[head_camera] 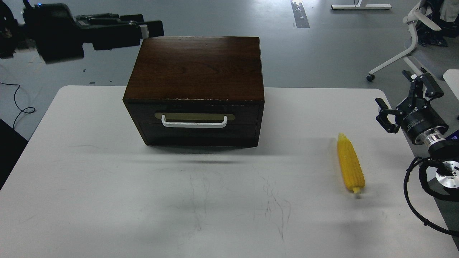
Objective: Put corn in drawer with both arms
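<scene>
The yellow corn [350, 163] lies on the white table [107, 186] at the right, pale stub toward me. The dark brown wooden box [195, 68] stands at the table's back middle. Its drawer [247, 114] is shut, with a white bar handle [194, 124] on a brass plate. My left gripper [148, 28] hovers high at the box's back left corner, fingers pointing right; it is dark and blurred. My right gripper [405, 96] is open and empty, raised at the table's right edge, behind and to the right of the corn.
A white office chair base [398, 57] and a desk foot [360, 6] stand on the grey floor behind the table. My right arm's black cable [412, 204] loops over the table's right edge. A cable [18, 104] lies on the floor at left.
</scene>
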